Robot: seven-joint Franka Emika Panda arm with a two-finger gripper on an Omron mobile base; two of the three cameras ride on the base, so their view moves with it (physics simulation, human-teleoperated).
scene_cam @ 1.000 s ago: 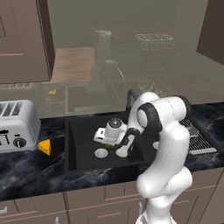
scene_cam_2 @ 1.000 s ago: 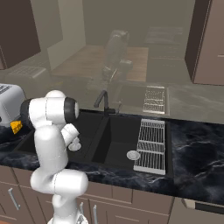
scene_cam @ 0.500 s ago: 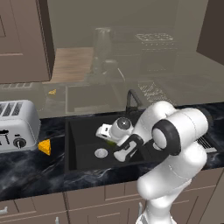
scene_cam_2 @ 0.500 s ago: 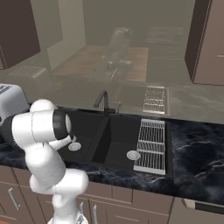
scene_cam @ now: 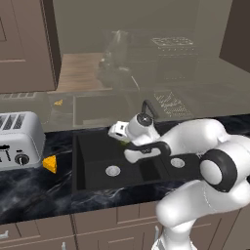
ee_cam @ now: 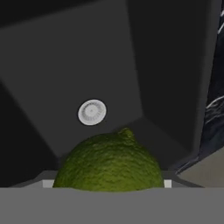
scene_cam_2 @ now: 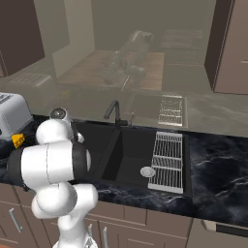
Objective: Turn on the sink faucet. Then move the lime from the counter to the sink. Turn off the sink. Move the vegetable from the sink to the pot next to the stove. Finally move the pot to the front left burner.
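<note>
While the gripper (scene_cam: pixel 123 139) is pinching the lime (ee_cam: pixel 109 165) above the sink (ee_cam: pixel 65 57), the drain (ee_cam: pixel 92 112) sitting at 12 o'clock, it could be slipping out.

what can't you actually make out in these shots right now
- Finger tips: in the hand view the lime covers the spot where they rise, so contact with it cannot be confirmed.
- Lime in the left base view: a green sliver under the white hand, the rest hidden by the gripper.
- Faucet: too small and thin to tell whether water is running.
- Toaster: cut off by the left edge.
</note>
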